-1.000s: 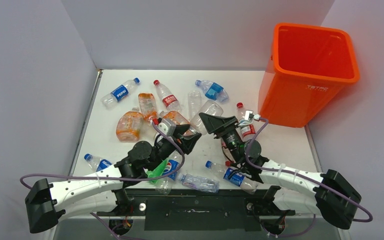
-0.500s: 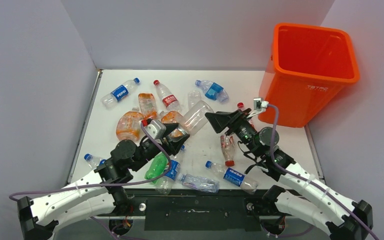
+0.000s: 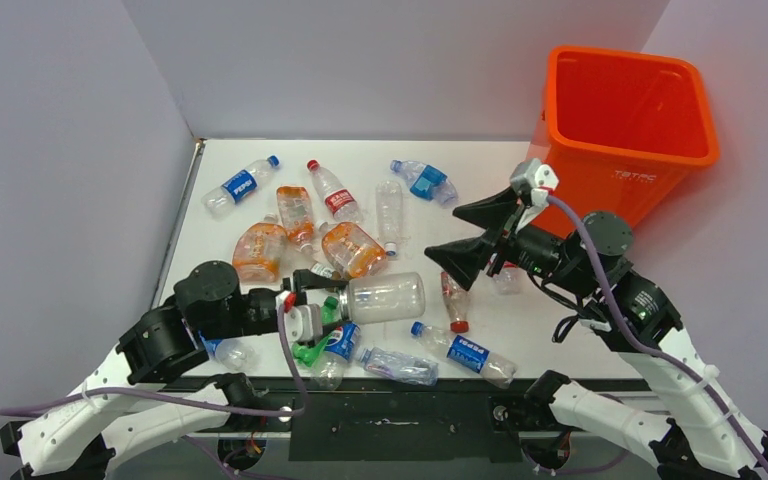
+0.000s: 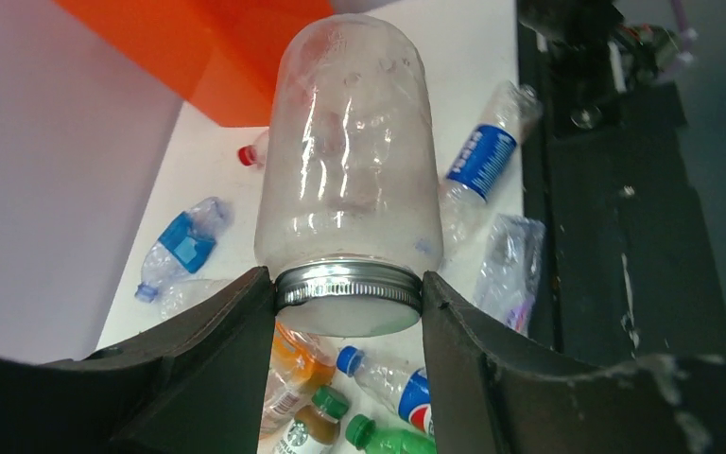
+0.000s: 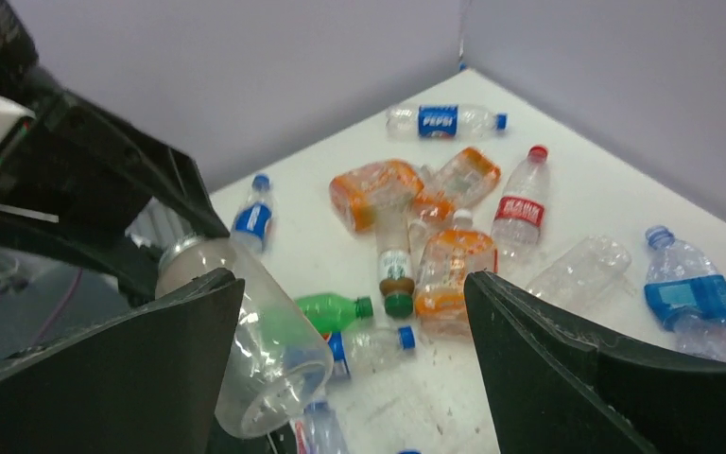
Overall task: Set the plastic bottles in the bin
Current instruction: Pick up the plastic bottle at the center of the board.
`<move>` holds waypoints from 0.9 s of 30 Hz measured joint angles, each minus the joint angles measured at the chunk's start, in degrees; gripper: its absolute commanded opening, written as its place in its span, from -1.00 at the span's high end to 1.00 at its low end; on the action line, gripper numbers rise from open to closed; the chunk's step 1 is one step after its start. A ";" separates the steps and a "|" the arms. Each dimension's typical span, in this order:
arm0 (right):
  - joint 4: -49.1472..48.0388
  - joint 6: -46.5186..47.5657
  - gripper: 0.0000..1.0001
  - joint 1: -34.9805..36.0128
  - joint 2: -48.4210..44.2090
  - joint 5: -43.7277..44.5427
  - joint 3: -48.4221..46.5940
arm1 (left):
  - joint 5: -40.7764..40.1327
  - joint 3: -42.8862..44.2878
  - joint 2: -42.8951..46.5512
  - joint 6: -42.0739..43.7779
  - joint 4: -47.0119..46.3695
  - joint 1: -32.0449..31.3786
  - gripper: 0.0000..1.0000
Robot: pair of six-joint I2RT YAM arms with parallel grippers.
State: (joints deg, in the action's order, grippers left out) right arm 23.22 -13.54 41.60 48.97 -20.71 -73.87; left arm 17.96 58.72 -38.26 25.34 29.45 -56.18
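Where the left gripper (image 4: pixel 348 301) reached over the near half of the table (image 3: pixel 560 312), one clear bottle (image 3: pixel 388 297) with a silver screw cap was held on its side above the surface, cap toward the left arm, base toward the right.

Grip: the two black fingers (image 4: pixel 232 345) stood partway closed, one pressed against each side of the cap. The bottle's body projected beyond the fingertips, untouched.

Beneath and around it: the other plastic bottles (image 3: pixel 340 203) lay loose on the table. They were clear, orange-tinted and one green, with red, blue, white or green caps.

Opposite: the right gripper (image 3: pixel 478 236) had its fingers spread wide with nothing between them. It was raised over the table's right half, just in front of the bin (image 3: pixel 600 200) and apart from the held bottle.

Container: the bin was orange and stood upright at the far right corner, mouth upward.
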 measured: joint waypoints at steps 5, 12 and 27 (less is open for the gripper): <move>7.96 5.55 -0.79 0.07 1.60 -10.80 0.83 | 7.28 3.85 -2.19 10.95 13.42 0.00 1.00; 13.51 8.87 -0.79 2.89 6.49 -22.27 4.22 | 8.74 6.08 -7.98 19.93 23.76 -3.32 1.00; 11.91 9.92 -0.79 16.44 14.10 -20.39 9.03 | -0.52 11.23 -14.08 25.42 28.57 -9.97 1.00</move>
State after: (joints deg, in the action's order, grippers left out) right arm 35.14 -3.62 58.04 63.07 -41.10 -64.84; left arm 17.43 69.95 -52.34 50.76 58.02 -66.15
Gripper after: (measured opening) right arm 0.897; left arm 0.505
